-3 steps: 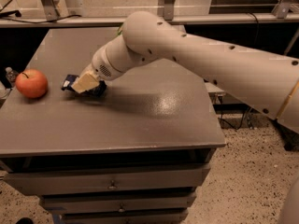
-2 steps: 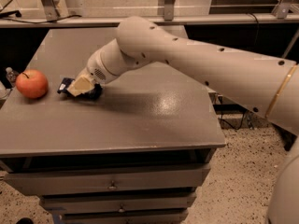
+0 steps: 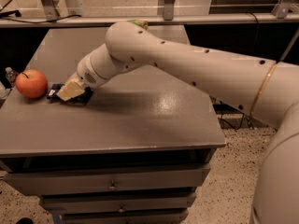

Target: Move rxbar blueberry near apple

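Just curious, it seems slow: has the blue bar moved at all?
Yes. The rxbar blueberry, at the gripper, has moved left, closer to the apple.

Cream, dark-dotted arm with gold band; tan gripper at its tip.

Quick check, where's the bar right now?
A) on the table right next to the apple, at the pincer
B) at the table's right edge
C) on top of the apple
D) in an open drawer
A: the bar lies flat on the table just beside the apple, on its picture-right side, with the pincer down on it.
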Action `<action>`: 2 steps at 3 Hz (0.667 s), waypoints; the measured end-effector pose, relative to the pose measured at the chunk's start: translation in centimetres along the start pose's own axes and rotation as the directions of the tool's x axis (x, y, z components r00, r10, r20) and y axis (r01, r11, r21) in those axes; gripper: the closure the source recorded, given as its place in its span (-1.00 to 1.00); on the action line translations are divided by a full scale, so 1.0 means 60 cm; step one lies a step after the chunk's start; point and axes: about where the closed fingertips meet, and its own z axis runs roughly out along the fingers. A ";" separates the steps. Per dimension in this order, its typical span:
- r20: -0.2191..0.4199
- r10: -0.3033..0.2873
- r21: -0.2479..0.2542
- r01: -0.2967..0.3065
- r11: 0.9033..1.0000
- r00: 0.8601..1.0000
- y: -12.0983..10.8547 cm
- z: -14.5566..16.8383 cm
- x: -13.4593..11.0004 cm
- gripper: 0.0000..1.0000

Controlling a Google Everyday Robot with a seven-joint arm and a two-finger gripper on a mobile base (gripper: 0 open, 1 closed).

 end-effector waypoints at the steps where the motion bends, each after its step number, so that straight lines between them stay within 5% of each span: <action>1: -0.007 0.001 -0.021 -0.001 1.000 1.000 0.009 0.013 -0.002 0.68; 2: -0.018 0.004 -0.031 -0.005 1.000 1.000 0.012 0.019 0.001 0.21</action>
